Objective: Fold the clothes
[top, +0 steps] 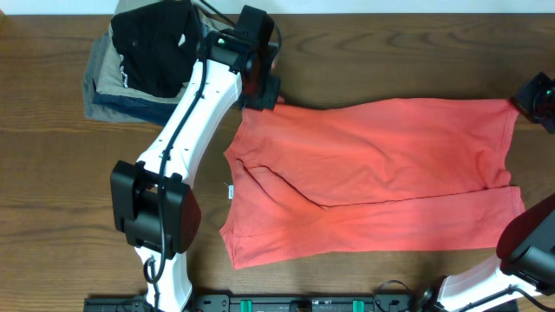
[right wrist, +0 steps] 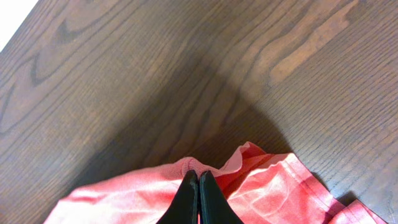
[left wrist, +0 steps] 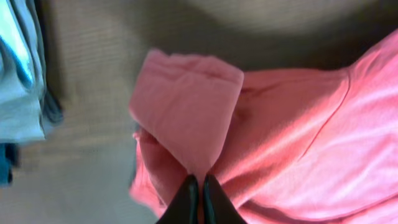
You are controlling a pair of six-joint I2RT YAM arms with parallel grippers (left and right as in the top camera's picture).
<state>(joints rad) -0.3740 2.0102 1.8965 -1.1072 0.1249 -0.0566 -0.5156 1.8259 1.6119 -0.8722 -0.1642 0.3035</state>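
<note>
The clothes, a coral-red T-shirt (top: 373, 178), lie spread across the middle of the brown table, folded partly over themselves with a crease running left to right. My left gripper (top: 257, 97) is at the shirt's top-left corner, shut on a pinch of the red cloth (left wrist: 189, 118), which stands up in a fold ahead of the fingers (left wrist: 186, 202). At the shirt's top-right corner my right gripper (top: 529, 104) is shut on the hem (right wrist: 249, 158); its black fingers (right wrist: 186, 199) are pressed together over the cloth.
A stack of folded garments (top: 139, 74) sits at the table's back left, a black one on top over tan, grey and blue ones, close beside the left arm (top: 186, 130). Its pale blue edge (left wrist: 18, 68) shows left of the left gripper. Bare wood (right wrist: 155, 74) lies beyond the right gripper.
</note>
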